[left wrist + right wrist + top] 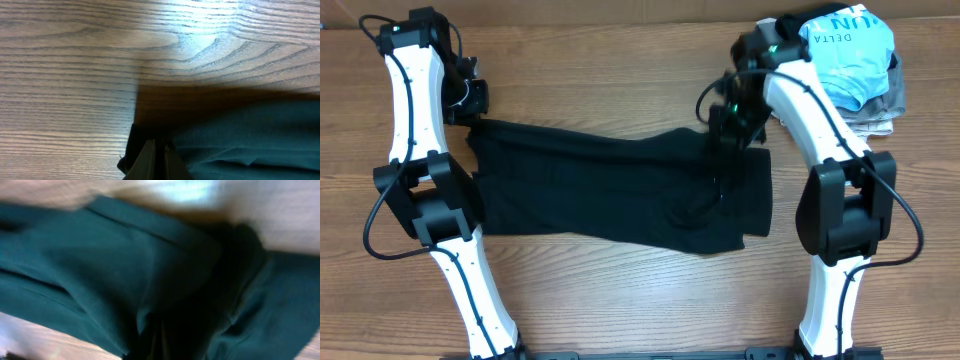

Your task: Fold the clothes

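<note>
Nearest the robot's base, the bare tabletop (620, 300) runs up to the near edge of the black garment (610, 190), which lies spread as a long band across the middle, left to right, mostly flat with some wrinkles toward its right end.

At the far edge of that band both arms reach in. The left hand (470, 103) sits at the garment's far-left corner; in its wrist view the fingers (146, 159) are pressed together with the cloth edge bunched against them and a shadow on the wood under the fabric, so it reads as clenched on that corner. The right hand (728, 125) is at the far-right part of the garment, just starting to open, with dark folds gathered all round it in its own view, though that view is blurred.

Beyond, in the far right corner, a light blue shirt (848, 50) lies on a grey garment (880, 118), apart from the work.

By my judgement, the step in hand is a lengthwise fold: only the far-left corner is gripped. The next move calls for taking a new grip on the garment with the right hand.
</note>
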